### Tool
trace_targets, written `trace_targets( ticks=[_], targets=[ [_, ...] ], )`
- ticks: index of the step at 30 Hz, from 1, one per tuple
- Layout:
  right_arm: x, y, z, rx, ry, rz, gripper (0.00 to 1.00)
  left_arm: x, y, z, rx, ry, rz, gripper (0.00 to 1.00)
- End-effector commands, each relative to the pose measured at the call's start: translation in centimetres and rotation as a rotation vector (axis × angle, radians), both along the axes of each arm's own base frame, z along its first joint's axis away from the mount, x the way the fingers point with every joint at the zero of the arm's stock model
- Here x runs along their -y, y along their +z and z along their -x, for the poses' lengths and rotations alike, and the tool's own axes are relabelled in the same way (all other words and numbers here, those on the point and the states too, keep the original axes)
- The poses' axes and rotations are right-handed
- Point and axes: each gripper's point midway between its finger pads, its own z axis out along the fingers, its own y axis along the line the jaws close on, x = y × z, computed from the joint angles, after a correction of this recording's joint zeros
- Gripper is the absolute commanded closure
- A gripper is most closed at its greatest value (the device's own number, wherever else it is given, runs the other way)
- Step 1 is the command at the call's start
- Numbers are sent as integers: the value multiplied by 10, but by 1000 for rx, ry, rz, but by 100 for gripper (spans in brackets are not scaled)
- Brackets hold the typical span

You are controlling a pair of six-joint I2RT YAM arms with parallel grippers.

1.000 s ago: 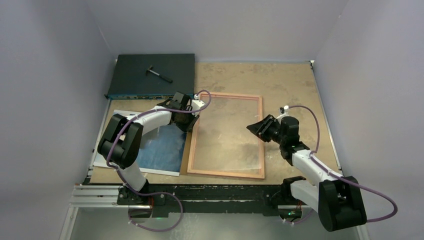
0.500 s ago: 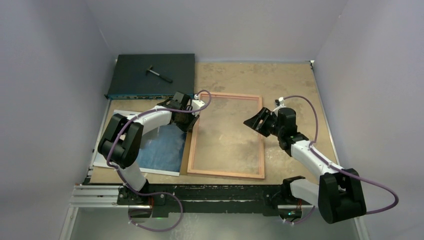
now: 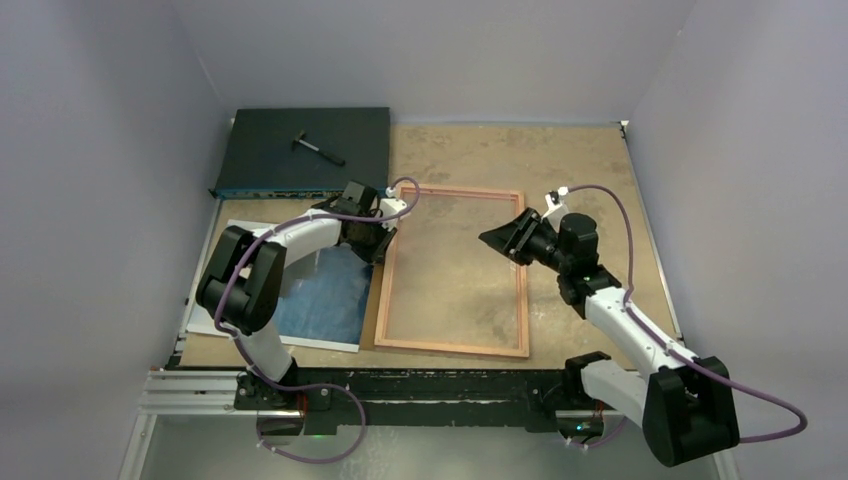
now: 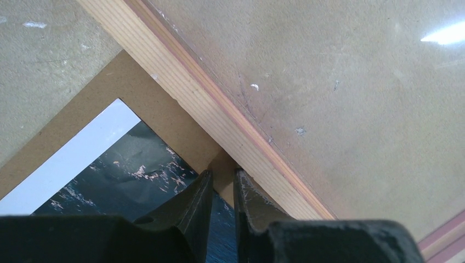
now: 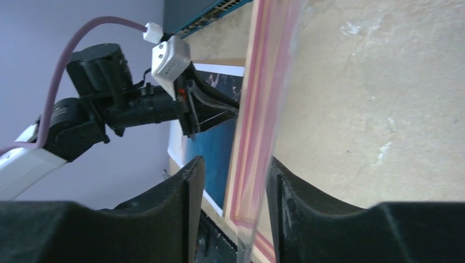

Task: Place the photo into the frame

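Tan surface point(image 3: 580, 160) bears one photo point(image 3: 325, 300), one frame point(image 3: 450, 348); left jaws nearly together, right jaws apart above frame's pane.

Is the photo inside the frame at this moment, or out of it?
Out. The photo lies on the brown board left of the frame, whose pane shows only table beneath.

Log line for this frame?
phase: pre-insert | left gripper: jaws nearly closed at frame left rail, grasp unclear | right gripper: jaws open, raised above pane | photo: beside frame, not inserted
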Motion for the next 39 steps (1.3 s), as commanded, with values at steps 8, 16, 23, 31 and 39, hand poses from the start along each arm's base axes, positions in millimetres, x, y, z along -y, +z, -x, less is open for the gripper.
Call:
trace_targets(
  ticks=[8,16,23,31,39],
  targets=[
    [-28,50,4,64,59,-143,66,0,-1,6,-51,-8,33,83],
    [-40,65,7,91,76,-190,68,-1,-7,9,-58,-9,31,84],
    [-42,61,11,87,73,-215,71,-2,-7,9,-57,-7,34,85],
    [-39,44,12,73,61,-196,75,-5,-7,9,-62,-3,34,86],
    [-37,12,12,26,60,-143,74,-5,-8,9,-64,-4,35,87]
  ],
)
